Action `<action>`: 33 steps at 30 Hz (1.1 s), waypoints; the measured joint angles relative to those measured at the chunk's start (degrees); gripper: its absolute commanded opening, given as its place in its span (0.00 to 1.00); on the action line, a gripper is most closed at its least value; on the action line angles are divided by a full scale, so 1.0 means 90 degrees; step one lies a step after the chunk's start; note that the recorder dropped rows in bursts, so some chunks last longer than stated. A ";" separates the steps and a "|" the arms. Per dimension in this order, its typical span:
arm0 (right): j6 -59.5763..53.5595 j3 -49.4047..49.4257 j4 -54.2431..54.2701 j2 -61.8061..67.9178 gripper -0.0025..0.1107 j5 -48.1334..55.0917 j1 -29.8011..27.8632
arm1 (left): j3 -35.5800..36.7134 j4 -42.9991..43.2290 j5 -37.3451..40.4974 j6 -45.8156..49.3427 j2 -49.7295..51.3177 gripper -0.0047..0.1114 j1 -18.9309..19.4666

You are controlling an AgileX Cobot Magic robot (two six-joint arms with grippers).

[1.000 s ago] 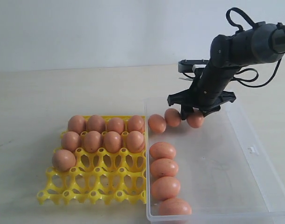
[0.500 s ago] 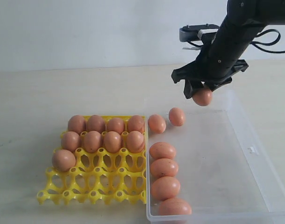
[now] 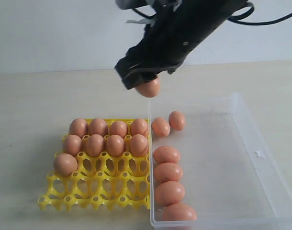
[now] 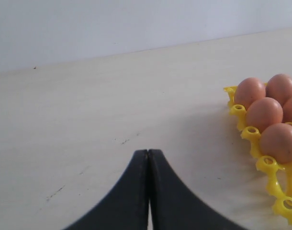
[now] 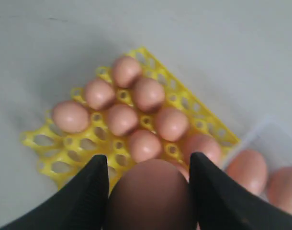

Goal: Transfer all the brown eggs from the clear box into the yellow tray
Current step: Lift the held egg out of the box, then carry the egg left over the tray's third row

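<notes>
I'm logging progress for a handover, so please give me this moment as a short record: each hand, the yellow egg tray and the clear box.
Right hand: shut on one smooth orange-brown egg, lifted clear of the box
Left hand: shut, empty, over the pale table beside the tray
Bright yellow square plastic egg tray: nine eggs; two rows full, one egg in a third row
Shallow clear plastic box: six eggs, along the side next to the tray

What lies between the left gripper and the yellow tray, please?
Only bare table separates the left gripper from the tray; the left wrist view shows this.
</notes>
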 measured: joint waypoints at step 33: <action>-0.1425 0.0404 0.1911 0.1748 0.02 -0.3675 0.1205 | 0.0000 0.0000 0.0000 0.0000 0.0000 0.04 0.0000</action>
